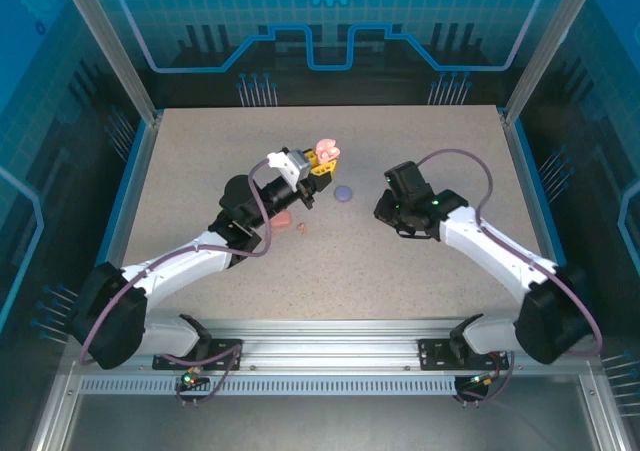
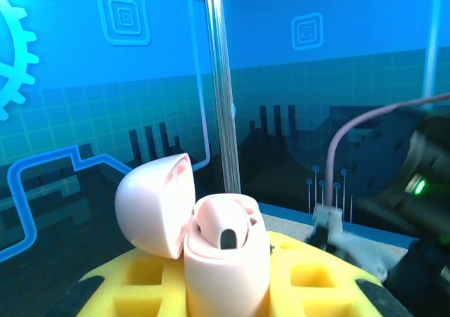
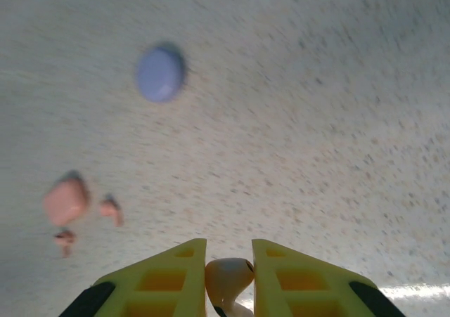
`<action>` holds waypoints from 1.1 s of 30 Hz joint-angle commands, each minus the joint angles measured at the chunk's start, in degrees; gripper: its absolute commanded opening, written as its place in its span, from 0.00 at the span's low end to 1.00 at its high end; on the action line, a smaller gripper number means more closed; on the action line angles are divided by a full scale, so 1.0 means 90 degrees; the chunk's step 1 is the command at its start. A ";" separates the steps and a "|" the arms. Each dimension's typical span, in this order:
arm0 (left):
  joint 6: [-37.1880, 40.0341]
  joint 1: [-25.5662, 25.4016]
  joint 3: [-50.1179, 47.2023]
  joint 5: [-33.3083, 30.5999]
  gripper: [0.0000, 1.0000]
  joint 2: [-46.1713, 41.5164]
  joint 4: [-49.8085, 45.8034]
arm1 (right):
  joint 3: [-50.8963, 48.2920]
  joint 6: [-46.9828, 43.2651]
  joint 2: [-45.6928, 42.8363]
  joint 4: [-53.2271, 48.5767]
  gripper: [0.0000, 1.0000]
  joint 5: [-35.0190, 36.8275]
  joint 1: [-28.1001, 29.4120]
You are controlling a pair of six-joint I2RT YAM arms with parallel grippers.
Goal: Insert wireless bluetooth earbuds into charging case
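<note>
My left gripper is raised above the table and shut on a pale pink charging case. The case stands upright between the yellow fingers, its lid swung open to the left. A rounded pink form with a dark oval sits in its well. My right gripper is shut on a pale pink earbud and hovers over the table, right of the case. Two coral earbuds lie beside a coral case. Purple buds are out of view.
A closed round purple case lies on the speckled table between the two grippers. The coral case and a bud lie under the left arm. Blue walls and metal posts ring the table.
</note>
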 commanded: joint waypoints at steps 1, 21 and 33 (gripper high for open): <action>-0.0182 -0.0006 0.0174 0.0140 0.00 0.0001 0.0239 | 0.0099 -0.0571 -0.0573 0.0493 0.20 -0.0254 -0.0201; -0.0210 -0.0082 0.0761 0.0687 0.00 0.0477 0.0192 | 0.2650 -0.1441 -0.0787 0.1460 0.22 -0.2092 -0.0680; -0.0248 -0.0124 0.0935 0.0781 0.00 0.0702 0.0153 | 0.2520 -0.1434 -0.0543 0.1921 0.21 -0.2432 -0.0206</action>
